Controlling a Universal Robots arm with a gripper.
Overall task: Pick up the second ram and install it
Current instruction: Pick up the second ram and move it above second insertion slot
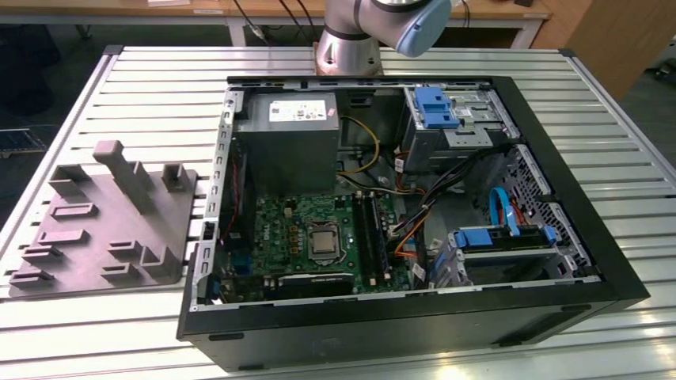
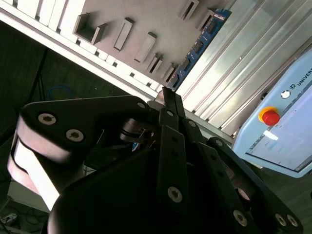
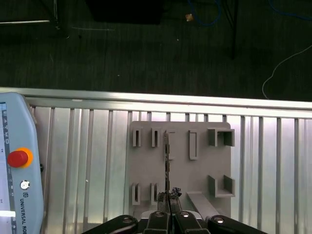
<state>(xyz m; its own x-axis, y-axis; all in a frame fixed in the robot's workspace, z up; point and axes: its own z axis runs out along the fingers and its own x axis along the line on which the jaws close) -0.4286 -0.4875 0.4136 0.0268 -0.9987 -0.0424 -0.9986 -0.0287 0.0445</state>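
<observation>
My gripper (image 3: 168, 197) is shut on the second ram (image 3: 166, 156), a thin stick seen edge-on in the first wrist view, running away from the fingertips. In the second wrist view my gripper (image 2: 168, 95) holds one end of the ram (image 2: 200, 44), whose blue board with black chips shows from the side. Well below lies the grey slotted block (image 3: 200, 170) (image 2: 146, 19). In the exterior view that block (image 1: 106, 229) sits at the left of the table, beside the open computer case (image 1: 591, 237) with its green motherboard (image 1: 306, 229).
A teach pendant (image 3: 17, 165) (image 2: 287, 126) with a red button lies on the slatted metal table (image 1: 591, 71) beside the block. The arm's base (image 1: 349, 47) stands behind the case. Cables, drive bays and a power supply (image 1: 285, 134) crowd the case's inside.
</observation>
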